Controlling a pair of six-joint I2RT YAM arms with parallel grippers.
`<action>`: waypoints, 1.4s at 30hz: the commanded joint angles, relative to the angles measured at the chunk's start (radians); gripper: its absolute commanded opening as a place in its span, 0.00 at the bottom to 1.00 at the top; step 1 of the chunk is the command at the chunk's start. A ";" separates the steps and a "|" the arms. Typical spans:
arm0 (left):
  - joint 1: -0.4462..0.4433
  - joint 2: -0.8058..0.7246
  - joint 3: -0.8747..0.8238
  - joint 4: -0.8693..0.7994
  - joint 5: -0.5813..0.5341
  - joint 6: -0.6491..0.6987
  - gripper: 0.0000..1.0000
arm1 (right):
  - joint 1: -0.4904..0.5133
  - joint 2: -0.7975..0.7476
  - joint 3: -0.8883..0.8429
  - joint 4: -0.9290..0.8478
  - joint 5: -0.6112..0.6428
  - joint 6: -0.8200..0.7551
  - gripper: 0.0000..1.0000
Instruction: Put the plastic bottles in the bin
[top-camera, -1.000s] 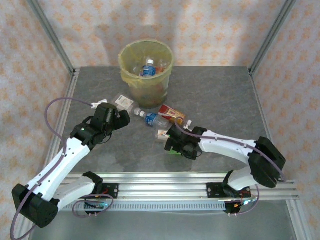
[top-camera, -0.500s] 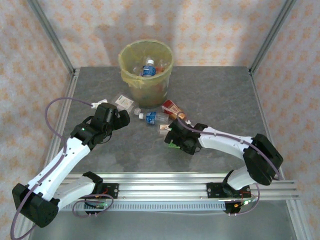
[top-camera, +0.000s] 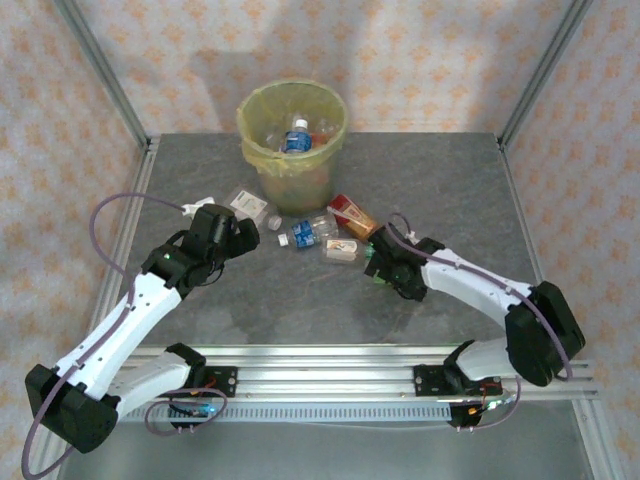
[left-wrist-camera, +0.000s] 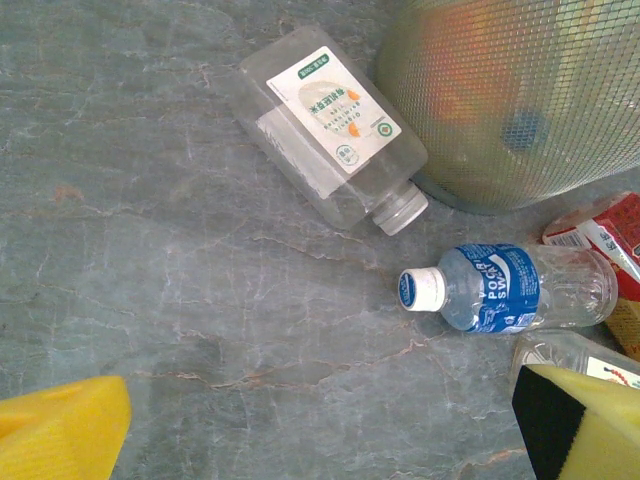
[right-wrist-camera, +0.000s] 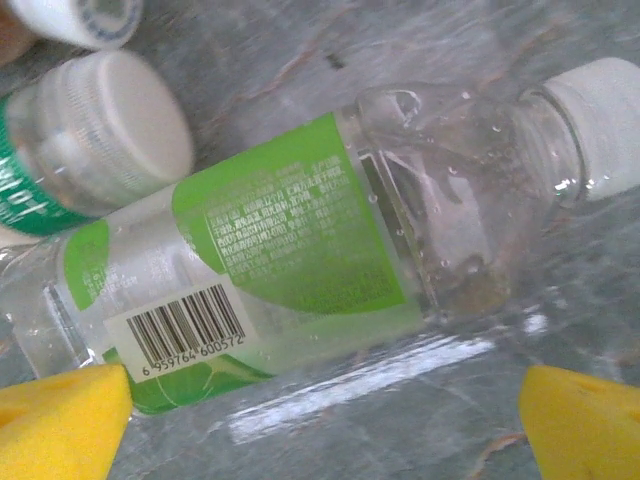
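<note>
Since a second ago the right hand (right-wrist-camera: 322, 428) has swung rightward over the worktop (top-camera: 450, 190), and the red bottle (top-camera: 352, 214) and blue bottle (top-camera: 308, 233) have shifted only slightly. The left hand (left-wrist-camera: 320, 440) has kept its place.

The right hand is spread wide and holds nothing. Its yellow pads (right-wrist-camera: 60, 420) sit low on either side, with the green bottle (right-wrist-camera: 285, 265) lying just ahead of them, in front of the bin and to its right. The left hand is equally wide and empty, hovering in front of the bin to its left. Beyond it lie the flat bottle (left-wrist-camera: 325, 125), its cap close to the bin's wall, and the blue bottle, directly in front of the bin.

The step looks to be a grasp on the green bottle. It lies nearly along the line between the pads, so closing now would pinch it end to end. I would turn the wrist first, then come down over the labelled belly rather than the tapering neck. Thin clear plastic is likely to buckle and slide, so a centred, gentle squeeze suits. A white-capped neighbour (right-wrist-camera: 100, 130) sits just beside it, so one pad needs clearance there.

The green bottle's base runs off the frame, the overhead view has the hand over it, and the bottles inside the bin cannot be counted.
</note>
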 joint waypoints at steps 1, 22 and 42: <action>-0.012 -0.007 0.035 -0.034 -0.044 -0.001 1.00 | -0.008 -0.042 -0.016 -0.133 0.067 -0.008 0.99; -0.012 0.017 0.036 -0.018 -0.060 0.034 1.00 | -0.055 -0.116 -0.039 0.044 0.068 0.475 0.99; -0.011 0.005 0.029 -0.031 -0.083 0.033 1.00 | -0.120 0.104 -0.087 0.217 0.019 0.472 0.99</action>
